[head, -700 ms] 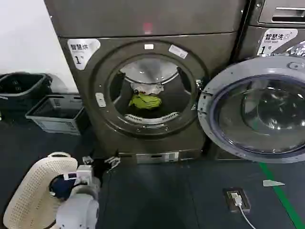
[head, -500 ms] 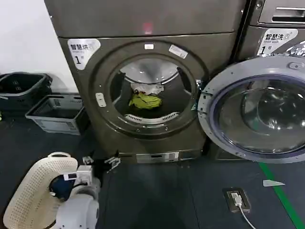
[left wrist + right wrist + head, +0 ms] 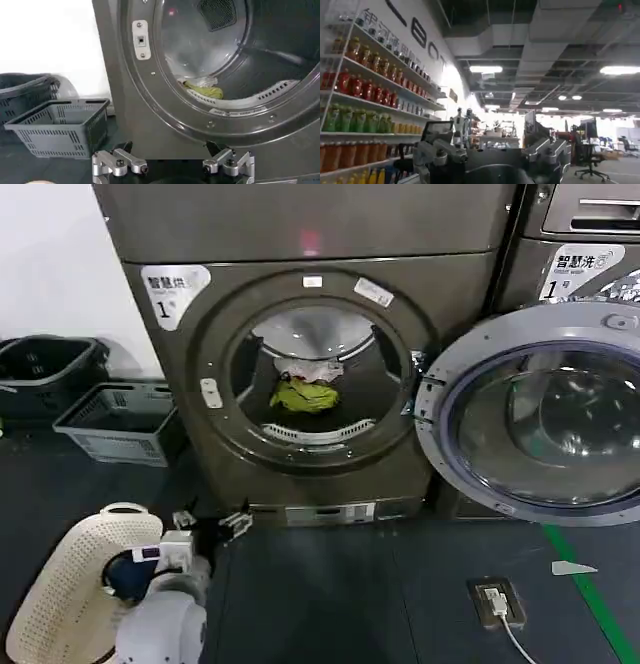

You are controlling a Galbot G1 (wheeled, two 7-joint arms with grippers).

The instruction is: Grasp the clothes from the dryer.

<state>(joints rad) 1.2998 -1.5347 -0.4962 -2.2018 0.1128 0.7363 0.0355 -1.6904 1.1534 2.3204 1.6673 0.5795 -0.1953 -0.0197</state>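
Since the earlier frames almost nothing has shifted — the left gripper [image 3: 210, 524] stays low before the dryer [image 3: 180, 404], fingers spread and empty. The clothes [image 3: 304, 394] lie untouched in the drum — reach and grasp remain; the right gripper [image 3: 492, 152] points away, fingers apart.

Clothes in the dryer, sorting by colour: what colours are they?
Lime yellow-green with a white piece, clearest in the head view.

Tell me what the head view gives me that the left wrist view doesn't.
Head view alone: the open glass door swung right, the white "1" sticker, the cream perforated basket on the floor.
Both: the left gripper, fingers wide apart, low before the dryer.
Also in both: the clothes inside the drum, and the grey crate left of the dryer.
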